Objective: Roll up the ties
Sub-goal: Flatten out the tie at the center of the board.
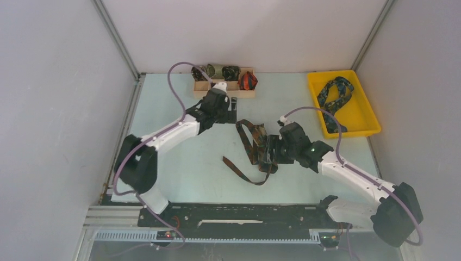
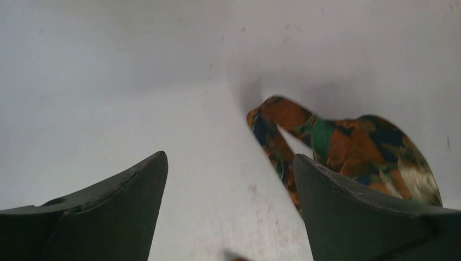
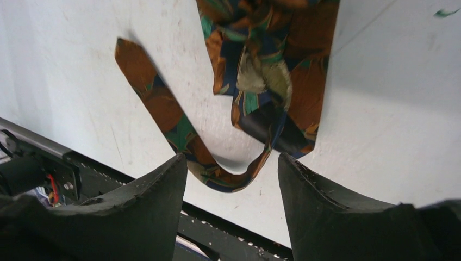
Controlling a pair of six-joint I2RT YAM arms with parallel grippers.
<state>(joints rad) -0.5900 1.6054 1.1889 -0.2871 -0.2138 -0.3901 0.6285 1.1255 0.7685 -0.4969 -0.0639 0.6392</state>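
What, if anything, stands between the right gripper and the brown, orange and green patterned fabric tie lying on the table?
Nothing visible does. In the right wrist view the open right gripper hangs directly over the brown, orange and green patterned fabric tie, whose narrow loop shows between the fingers against bare pale table.
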